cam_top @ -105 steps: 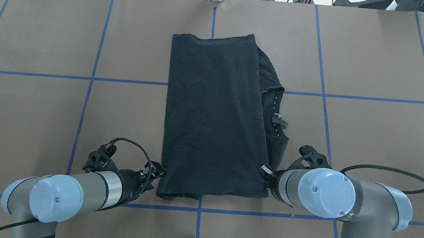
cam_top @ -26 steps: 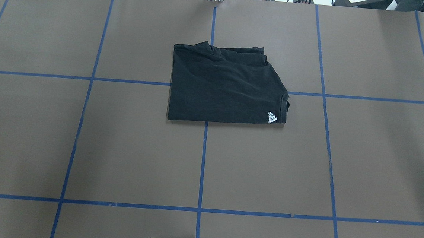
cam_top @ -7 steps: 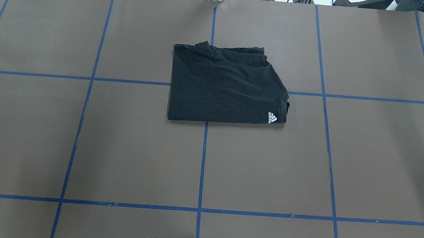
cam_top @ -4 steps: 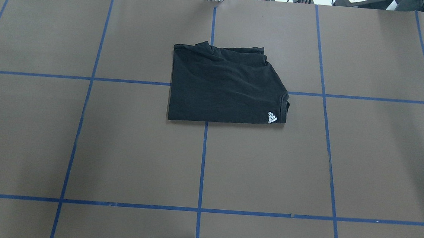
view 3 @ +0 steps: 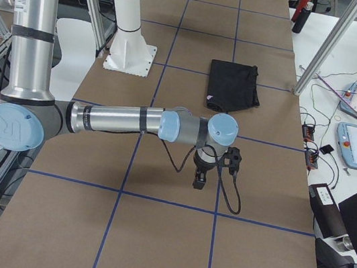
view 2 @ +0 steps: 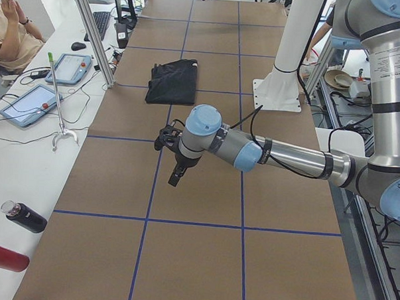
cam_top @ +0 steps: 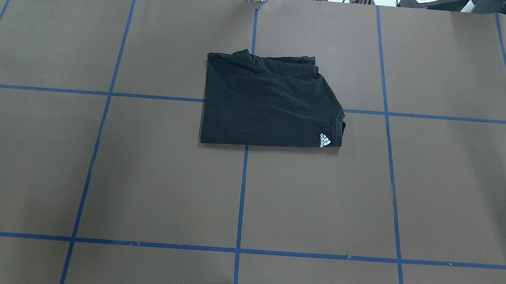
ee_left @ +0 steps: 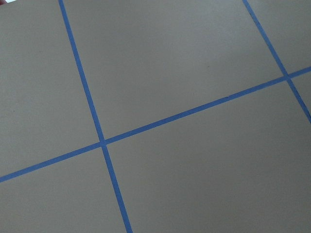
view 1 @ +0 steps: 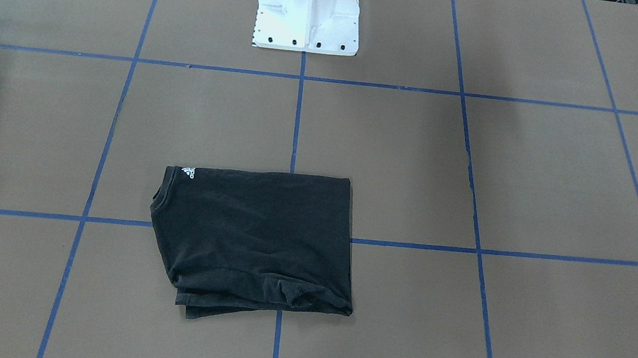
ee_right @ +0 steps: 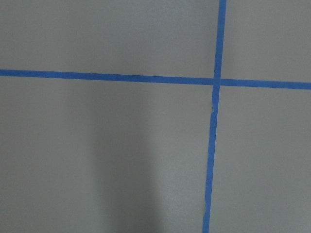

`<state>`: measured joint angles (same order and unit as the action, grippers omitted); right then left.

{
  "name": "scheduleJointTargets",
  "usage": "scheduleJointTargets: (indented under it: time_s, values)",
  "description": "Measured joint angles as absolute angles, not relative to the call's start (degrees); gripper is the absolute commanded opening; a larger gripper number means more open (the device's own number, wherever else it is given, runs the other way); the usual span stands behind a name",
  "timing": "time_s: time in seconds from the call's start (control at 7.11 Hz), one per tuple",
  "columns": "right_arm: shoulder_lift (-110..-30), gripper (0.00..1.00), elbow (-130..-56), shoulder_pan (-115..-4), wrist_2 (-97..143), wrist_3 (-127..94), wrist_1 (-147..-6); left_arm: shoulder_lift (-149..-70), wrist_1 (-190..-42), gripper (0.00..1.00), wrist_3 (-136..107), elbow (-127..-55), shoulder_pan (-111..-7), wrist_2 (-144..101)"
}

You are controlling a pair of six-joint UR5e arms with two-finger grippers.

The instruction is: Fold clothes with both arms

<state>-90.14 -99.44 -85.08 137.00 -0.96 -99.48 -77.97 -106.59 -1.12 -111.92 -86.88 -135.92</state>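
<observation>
Neither end effector shows in the overhead or front-facing views. Each appears only from a table end, with its fingers fully open. The left end effector [view 2: 175, 177] points down from the wrist of the left arm [view 2: 286, 154] over bare tabletop [cam_top: 144, 174]. The right end effector [view 3: 199, 178] hangs the same way from the right arm [view 3: 113, 120]. Both wrist cameras see only brown surface and crossing blue tape lines [ee_left: 102, 143].

The black t-shirt [cam_top: 269, 105] lies folded into a rough rectangle near the middle of the tabletop, toward the side away from the robot, across a tape crossing. Its small white logo [cam_top: 324, 141] sits at the corner nearest the robot, on the robot's right, beside the collar edge. The far edge is bunched in uneven layers, and the inner layers are hidden. The shirt is well apart from both end effectors, one toward each end of the table. Brown surface and tape lines lie between them.

The white pedestal base [view 1: 308, 9] stands at the robot's edge, cut off in the overhead view. On the operators' side are an aluminium post [view 2: 92, 32], two control tablets [view 2: 69, 68], a black bottle [view 2: 23, 217], a red bottle [view 2: 3, 256] and a person [view 2: 13, 29] cropped by the frame.
</observation>
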Motion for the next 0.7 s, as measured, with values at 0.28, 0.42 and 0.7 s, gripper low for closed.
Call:
scheduleJointTargets:
  time_s: [0.28, 0.42, 0.7]
  values:
    - [-90.17, 1.00, -99.39, -85.08, 136.96, -0.95, -99.49, -77.66, -106.53, 1.00, -1.12, -112.04, -86.91, -135.96]
    - [-90.10, 1.00, -99.21, -85.08, 136.82, -0.91, -99.49, -77.50, -106.53, 1.00, -1.14, -112.18, -86.92, -135.96]
    - [-89.80, 1.00, -98.84, -85.08, 136.80, -0.94, -99.49, -77.37, -106.52, 1.00, -1.14, -112.26, -86.92, -135.97]
